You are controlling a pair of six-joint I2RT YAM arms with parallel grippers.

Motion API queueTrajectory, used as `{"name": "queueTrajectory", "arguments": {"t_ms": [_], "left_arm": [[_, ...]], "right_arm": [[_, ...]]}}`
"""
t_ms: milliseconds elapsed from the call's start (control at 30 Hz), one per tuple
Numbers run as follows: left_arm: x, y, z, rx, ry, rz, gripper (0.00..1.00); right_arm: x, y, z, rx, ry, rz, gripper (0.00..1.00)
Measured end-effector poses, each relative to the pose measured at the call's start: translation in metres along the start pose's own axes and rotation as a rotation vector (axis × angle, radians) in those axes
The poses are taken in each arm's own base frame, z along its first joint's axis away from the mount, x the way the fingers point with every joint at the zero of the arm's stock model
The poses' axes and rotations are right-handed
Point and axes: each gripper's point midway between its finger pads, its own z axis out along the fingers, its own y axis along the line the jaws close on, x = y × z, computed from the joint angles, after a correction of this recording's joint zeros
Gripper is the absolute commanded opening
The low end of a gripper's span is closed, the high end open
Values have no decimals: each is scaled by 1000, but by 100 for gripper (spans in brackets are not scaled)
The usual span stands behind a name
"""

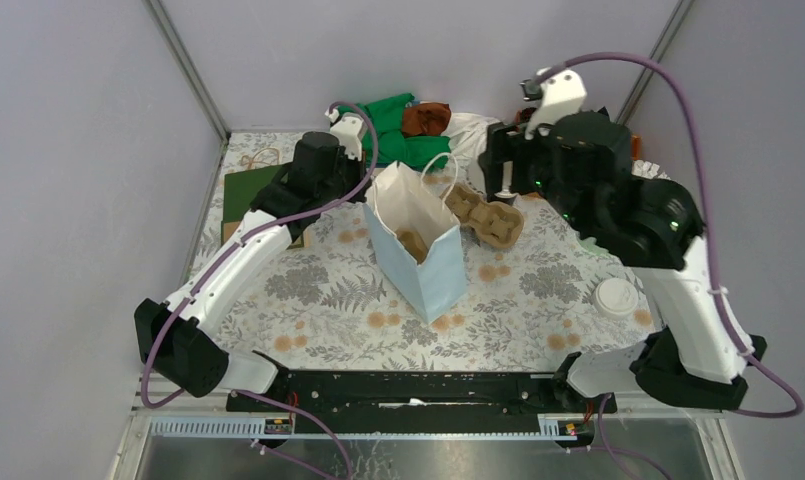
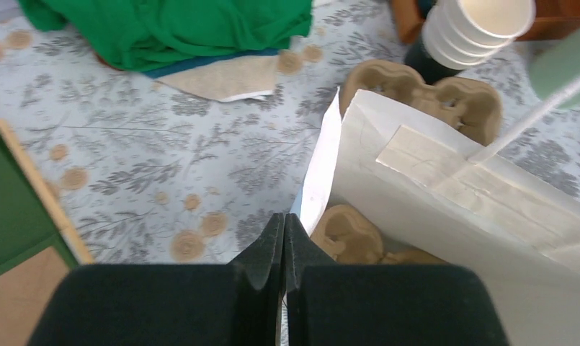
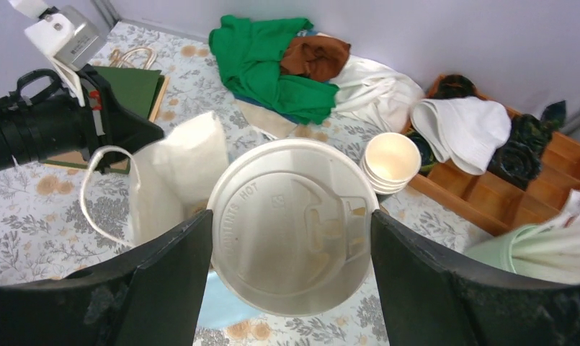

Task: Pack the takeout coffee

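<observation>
**White-lidded takeout coffee (image 3: 287,209) in right gripper (image 3: 292,238), beside open pale blue paper bag (image 1: 418,255)**

- Right gripper: black fingers spread wide and clasping the round white plastic lid from both sides. Only the lid shows; the cup body is hidden beneath it. The takeout coffee is held up just beside the bag's open mouth.
- Paper bag: white inside, with cord handles, upright on the floral-printed tabletop (image 1: 318,290).
- Left gripper (image 2: 283,232): fingers pressed together at the bag's left rim, the paper edge running in between their tips.
- Inside the bag: one brown moulded pulp cup tray (image 2: 351,234), at the bottom.
- Behind the bag: a second pulp tray (image 1: 490,218), lying flat on the tabletop just beside it.
- Further back: a stack of lidless cream paper cups (image 3: 390,160), next to a wooden compartment box (image 3: 488,198) carrying a folded white cloth (image 3: 463,126).
- Back edge: a crumpled green cloth (image 3: 265,61) with a brown cloth (image 3: 317,56) lying against it.
- Left edge: a flat dark green bag (image 1: 248,190) lying on the tabletop.
- Beside the right arm's base: a second white-lidded cup (image 1: 615,297), upright, well apart from the paper bag.
</observation>
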Motion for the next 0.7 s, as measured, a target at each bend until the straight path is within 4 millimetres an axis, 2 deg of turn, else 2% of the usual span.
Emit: {"name": "queueTrajectory", "arguments": {"t_ms": [133, 200, 267, 333, 500, 700], "left_arm": [[-4, 23, -1, -88, -13, 11, 0], [-5, 33, -2, -129, -19, 12, 0], [-7, 41, -3, -169, -26, 14, 0], [-8, 48, -4, -203, -33, 17, 0], [-16, 61, -12, -284, -58, 18, 0], [-26, 72, -25, -362, -101, -6, 0]], "right_arm": [[3, -22, -28, 37, -12, 35, 39], [17, -29, -35, 51, 1, 49, 37], [45, -33, -34, 66, 50, 39, 35], [86, -35, -28, 80, 119, 25, 35], [179, -24, 5, 83, 286, -18, 34], [257, -11, 47, 97, 366, -48, 34]]}}
